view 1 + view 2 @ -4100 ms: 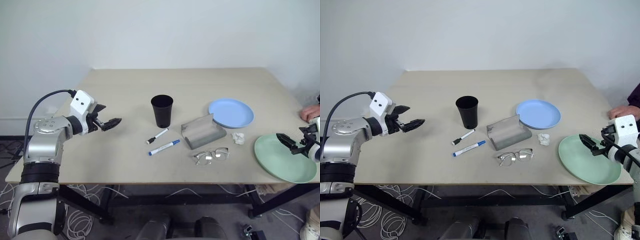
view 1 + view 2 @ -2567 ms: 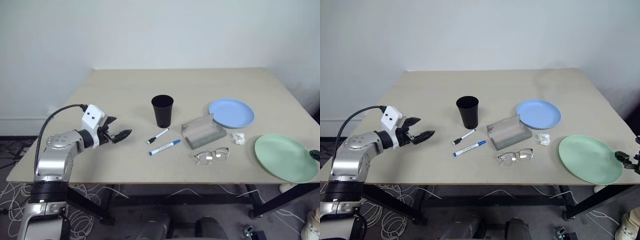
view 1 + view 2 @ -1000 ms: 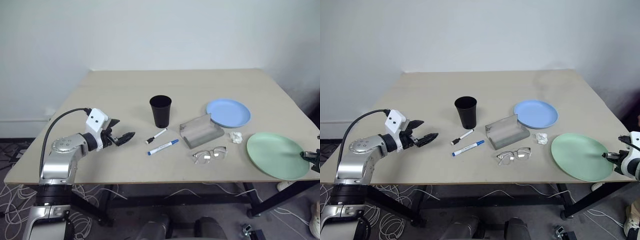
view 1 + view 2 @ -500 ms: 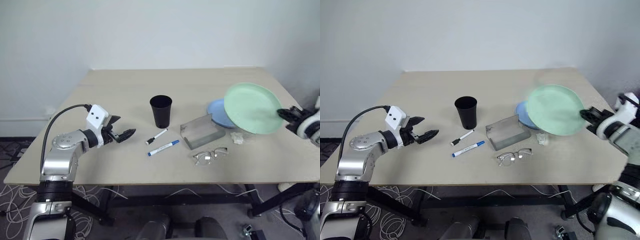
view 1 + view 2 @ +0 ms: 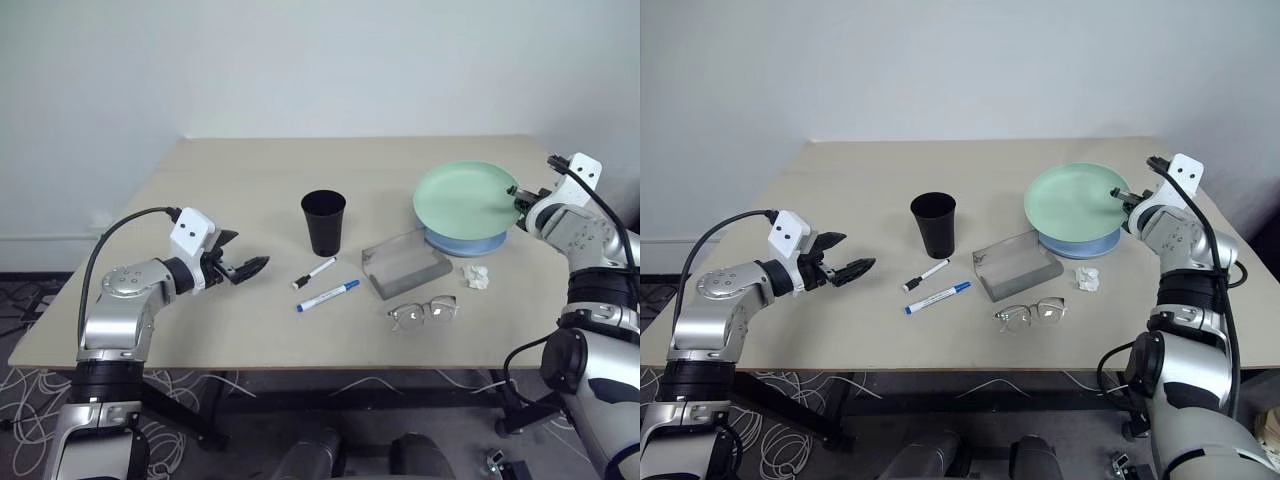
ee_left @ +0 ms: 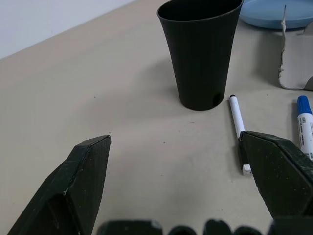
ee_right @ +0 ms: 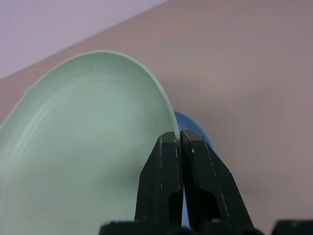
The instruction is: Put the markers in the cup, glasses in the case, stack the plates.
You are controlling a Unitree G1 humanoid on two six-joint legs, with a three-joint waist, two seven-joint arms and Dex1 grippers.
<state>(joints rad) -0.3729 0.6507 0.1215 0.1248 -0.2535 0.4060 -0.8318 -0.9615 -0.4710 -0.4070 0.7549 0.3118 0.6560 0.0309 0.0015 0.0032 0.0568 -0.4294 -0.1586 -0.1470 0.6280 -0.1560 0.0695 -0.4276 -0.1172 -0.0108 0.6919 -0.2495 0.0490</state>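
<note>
My two head views look forward and down over the whole bench [image 5: 250, 190], from well back, and share nearly the same scene, slightly offset sideways. My left wrist view sits low, looking along its wide-apart jaws at the cup [image 6: 200, 49] just ahead. My right wrist view looks along its pressed-together jaws, very near the green plate [image 7: 83, 147], blue plate [image 7: 193, 129] just beyond.

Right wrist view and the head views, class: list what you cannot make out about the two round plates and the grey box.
- Light blue round plastic plate: mostly hidden under the mint green round plastic plate; whether they touch is unclear.
- Green plate's gripped rim: in the right wrist view, covered by the right gripper and its shut black fingers.
- Grey felt-like hinged case: back of its raised lid hidden.
</note>
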